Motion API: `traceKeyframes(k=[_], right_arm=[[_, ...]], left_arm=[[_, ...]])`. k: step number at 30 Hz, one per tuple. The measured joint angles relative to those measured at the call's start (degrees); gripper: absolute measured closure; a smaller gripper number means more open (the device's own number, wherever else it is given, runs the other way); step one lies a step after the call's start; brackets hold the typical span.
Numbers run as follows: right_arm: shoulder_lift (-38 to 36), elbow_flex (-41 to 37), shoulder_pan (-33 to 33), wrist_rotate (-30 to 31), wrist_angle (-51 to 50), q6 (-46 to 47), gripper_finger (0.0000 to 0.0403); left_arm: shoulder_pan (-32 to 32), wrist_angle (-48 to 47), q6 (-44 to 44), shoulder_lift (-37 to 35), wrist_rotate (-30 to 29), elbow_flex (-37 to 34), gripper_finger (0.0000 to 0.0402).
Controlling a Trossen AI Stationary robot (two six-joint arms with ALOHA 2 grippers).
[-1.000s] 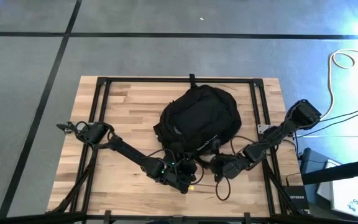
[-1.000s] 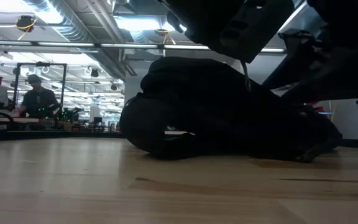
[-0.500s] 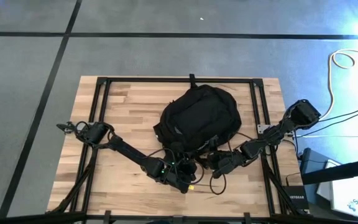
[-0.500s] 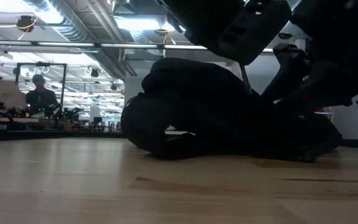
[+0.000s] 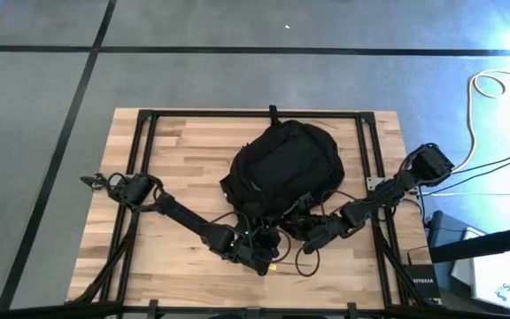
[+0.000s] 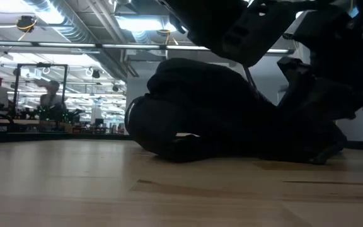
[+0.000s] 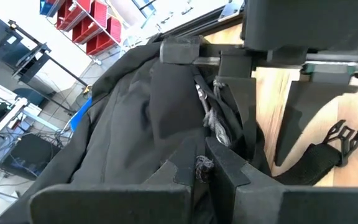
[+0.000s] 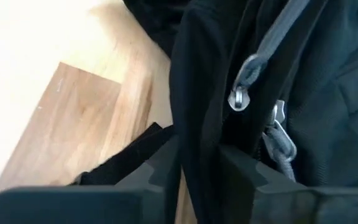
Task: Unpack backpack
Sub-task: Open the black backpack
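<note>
High view: backpack [image 5: 283,168] lying at the middle of the table [image 5: 175,142], a little toward the far edge and the right side, front panel up, near end pointing at the near edge. Left gripper [image 5: 266,232] parked at the near end of the pack, fingers together on a grey zipper cord [image 7: 213,118]; same spot and same clamp as 1 second ago. Right gripper [image 5: 306,226] now tucked against the near right flank of the pack, a little lower than 1 second ago, otherwise in nearly the same place. Right wrist view: 2 dark fingers closing on a ridge of black fabric next to 2 metal zipper pulls [image 8: 238,98]; jaws narrower than a moment back, cloth pinched between them, though whether the pinch is firm cannot be told. Pulls themselves outside the fingers, not caught. Low view: pack shape barely altered, no opening visible, no contents out. Reading: left gripper on a zipper cord, right gripper on cloth at the zipper end, so probably setting up to steady the pack and draw the zipper; zipper apparently not yet opened, unpacking proper not yet begun. Risk: fabric slipping from the right pinch on any tug.
</note>
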Motion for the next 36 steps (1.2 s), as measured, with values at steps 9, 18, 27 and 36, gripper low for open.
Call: traceKeyframes(k=[9, 18, 27, 36], right_arm=[[0.0, 0.0, 0.2, -0.1, -6.0, 4.4, 0.04], [-0.6, 0.0, 0.2, 0.4, -9.3, 8.2, 0.0402], [-5.3, -0.1, 5.4, 4.4, -21.1, 18.3, 0.0402], [-10.2, -0.1, 9.0, 5.6, -34.7, 38.8, 0.0403]], left_arm=[[-1.8, -3.0, -2.0, 0.0, -1.6, 0.0, 0.0398], [-2.2, -15.0, -12.0, 0.0, -3.4, 0.0, 0.0398], [-3.7, -26.9, -24.0, -3.5, -8.1, 0.0, 0.0398], [-3.8, -35.8, -34.3, -5.0, -7.5, 0.0, 0.0398]])
